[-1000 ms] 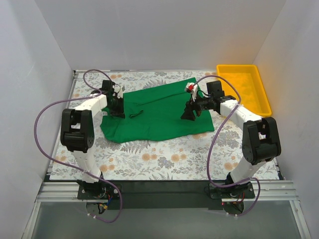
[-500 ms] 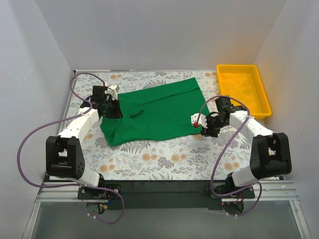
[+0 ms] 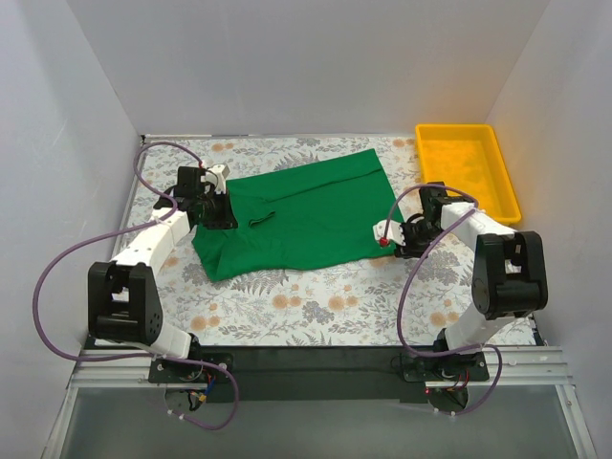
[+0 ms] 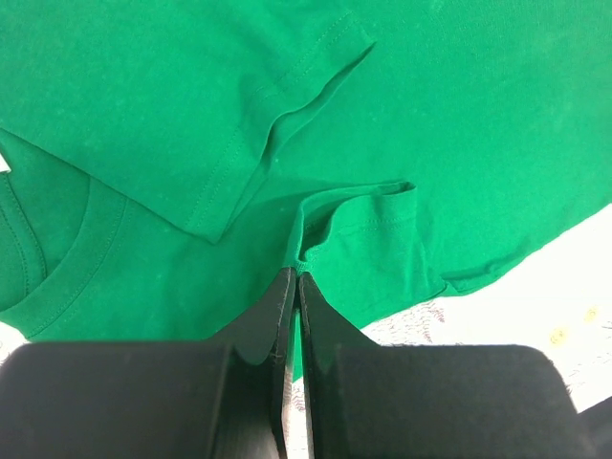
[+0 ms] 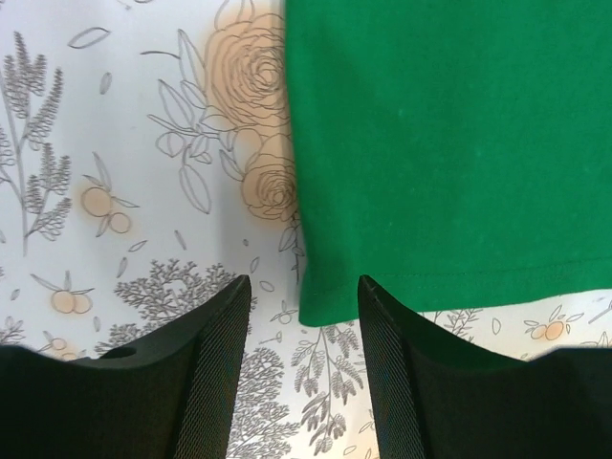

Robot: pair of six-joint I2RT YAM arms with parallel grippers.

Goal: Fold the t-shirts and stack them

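I see the t-shirt (image 3: 306,215) lying mid-table, nearer the far edge, with the tray (image 3: 466,167) right of it in the far-right corner.

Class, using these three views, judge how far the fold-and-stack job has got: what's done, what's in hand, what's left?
Done: the t-shirt lies flat on the table, one sleeve folded over its body. In hand: the left gripper is shut on a pucker of cloth; the right gripper is open, straddling the hem corner. Left: the main folds; no stack is in view.
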